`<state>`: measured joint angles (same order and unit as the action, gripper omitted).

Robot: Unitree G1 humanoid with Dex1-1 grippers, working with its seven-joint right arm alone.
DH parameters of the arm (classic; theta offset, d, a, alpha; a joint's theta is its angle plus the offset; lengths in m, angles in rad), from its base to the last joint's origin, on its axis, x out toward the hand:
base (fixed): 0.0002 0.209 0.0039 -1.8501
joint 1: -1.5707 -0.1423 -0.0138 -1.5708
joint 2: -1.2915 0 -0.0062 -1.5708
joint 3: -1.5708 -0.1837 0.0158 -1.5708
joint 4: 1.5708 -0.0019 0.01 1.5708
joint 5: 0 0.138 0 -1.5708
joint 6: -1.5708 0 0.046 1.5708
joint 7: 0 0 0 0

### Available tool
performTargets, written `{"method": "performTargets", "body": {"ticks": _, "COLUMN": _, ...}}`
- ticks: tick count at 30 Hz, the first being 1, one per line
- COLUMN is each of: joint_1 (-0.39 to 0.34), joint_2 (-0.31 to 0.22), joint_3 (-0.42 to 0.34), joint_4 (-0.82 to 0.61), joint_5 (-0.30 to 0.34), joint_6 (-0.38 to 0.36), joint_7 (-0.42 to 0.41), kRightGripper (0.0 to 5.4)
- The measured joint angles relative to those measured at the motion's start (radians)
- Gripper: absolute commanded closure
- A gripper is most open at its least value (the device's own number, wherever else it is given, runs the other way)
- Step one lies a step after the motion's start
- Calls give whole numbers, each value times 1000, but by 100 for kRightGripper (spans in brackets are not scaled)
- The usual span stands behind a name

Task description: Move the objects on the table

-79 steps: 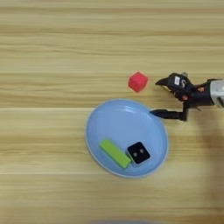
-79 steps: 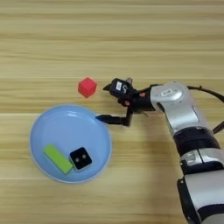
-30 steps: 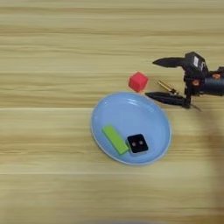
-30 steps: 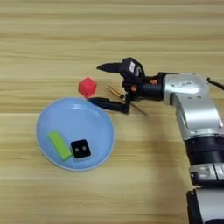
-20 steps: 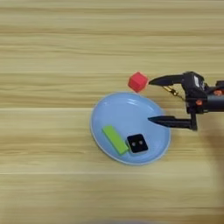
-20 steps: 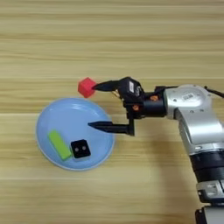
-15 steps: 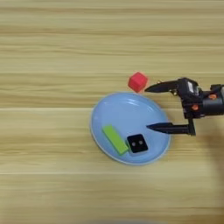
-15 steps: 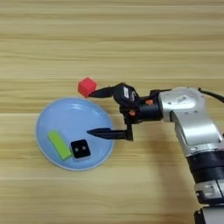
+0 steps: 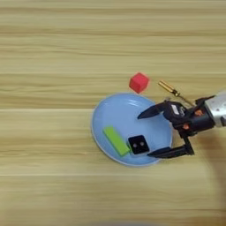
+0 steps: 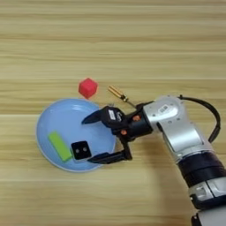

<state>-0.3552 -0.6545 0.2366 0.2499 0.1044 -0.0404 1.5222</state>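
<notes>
While the right gripper's (image 9: 148, 135) jaws spread wide over its right rim, a round light-blue plate (image 9: 106, 119) holds a flat lime-green bar (image 9: 116, 141) beside a black dotted square tile (image 9: 138, 144). Beyond the plate, a small red cube (image 9: 139, 82) and a small yellow-handled screwdriver (image 9: 169, 88) lie on the wooden tabletop (image 9: 53, 53)

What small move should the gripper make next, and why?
Probably ease left and down toward the black tile. The right gripper hangs open over the blue plate, its fingertips just right of the tile, which lies beside the green bar. Nothing is held.
</notes>
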Motion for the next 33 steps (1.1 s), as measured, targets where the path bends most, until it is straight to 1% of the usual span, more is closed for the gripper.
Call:
{"method": "performTargets", "body": {"ticks": 3, "joint_1": -2, "joint_2": 10, "joint_3": 11, "joint_4": 2, "joint_5": -11, "joint_6": -18, "joint_7": -10, "kRightGripper": 5}}
{"method": "performTargets", "body": {"ticks": 4, "joint_1": -2, "joint_2": 16, "joint_3": 17, "joint_4": 2, "joint_5": -27, "joint_6": -34, "joint_7": -15, "kRightGripper": 5}}
{"method": "performTargets", "body": {"ticks": 9, "joint_1": -2, "joint_2": 45, "joint_3": 31, "joint_4": 11, "joint_5": -62, "joint_6": -59, "joint_7": -63, "kRightGripper": 5}}
{"method": "performTargets", "body": {"ticks": 13, "joint_1": -1, "joint_2": 56, "joint_3": 42, "joint_4": 11, "joint_5": -94, "joint_6": -87, "joint_7": -99, "kRightGripper": 5}}
{"method": "performTargets", "body": {"ticks": 15, "joint_1": -1, "joint_2": 67, "joint_3": 52, "joint_4": 12, "joint_5": -122, "joint_6": -105, "joint_7": -124, "kRightGripper": 42}}
{"method": "performTargets", "body": {"ticks": 18, "joint_1": -1, "joint_2": 68, "joint_3": 62, "joint_4": 25, "joint_5": -158, "joint_6": -143, "joint_7": -151, "kRightGripper": 95}}
{"method": "performTargets", "body": {"ticks": 19, "joint_1": -1, "joint_2": 69, "joint_3": 70, "joint_4": 29, "joint_5": -176, "joint_6": -169, "joint_7": -164, "kRightGripper": 101}}
{"method": "performTargets", "body": {"ticks": 21, "joint_1": -1, "joint_2": 68, "joint_3": 75, "joint_4": 32, "joint_5": -195, "joint_6": -195, "joint_7": -170, "kRightGripper": 115}}
{"method": "performTargets", "body": {"ticks": 24, "joint_1": -2, "joint_2": 68, "joint_3": 79, "joint_4": 33, "joint_5": -202, "joint_6": -226, "joint_7": -182, "kRightGripper": 143}}
{"method": "performTargets", "body": {"ticks": 29, "joint_1": -4, "joint_2": 68, "joint_3": 80, "joint_4": 42, "joint_5": -220, "joint_6": -254, "joint_7": -188, "kRightGripper": 195}}
{"method": "performTargets", "body": {"ticks": 33, "joint_1": -20, "joint_2": 68, "joint_3": 81, "joint_4": 64, "joint_5": -239, "joint_6": -272, "joint_7": -208, "kRightGripper": 242}}
